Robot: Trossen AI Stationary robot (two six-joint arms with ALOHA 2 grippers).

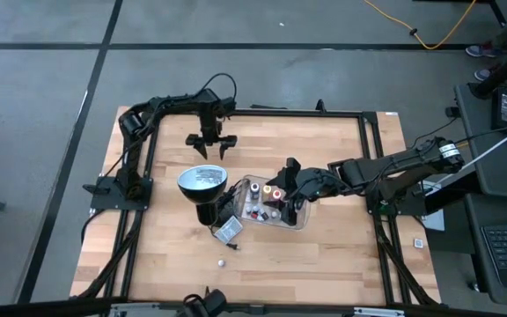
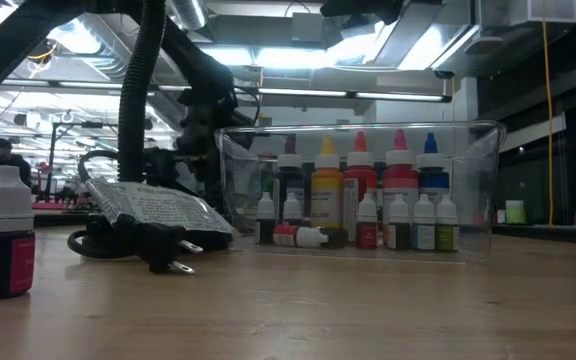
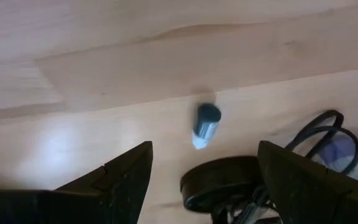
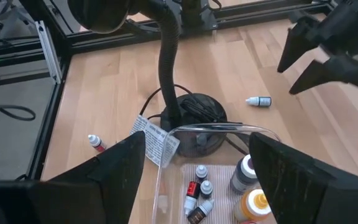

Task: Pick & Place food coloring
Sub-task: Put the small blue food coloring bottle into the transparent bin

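Your wooden table [image 1: 324, 255] carries a lamp [image 1: 202, 183] and clear tray [image 1: 299, 220] beneath the right claw [image 1: 282, 189], one small bottle [image 3: 206, 122] below the left claw [image 1: 211, 143].

Left tool [image 1: 211, 146] open, right tool [image 1: 282, 195] open, arms extended

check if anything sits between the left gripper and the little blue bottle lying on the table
Nothing visible does. The open left gripper hangs over bare wood, with the white-capped bottle lying ahead between its fingers. The lamp base and its cord sit beside the bottle, close by.

lab: framed workbench [image 1: 341, 246], industrial ceiling [image 2: 298, 40]
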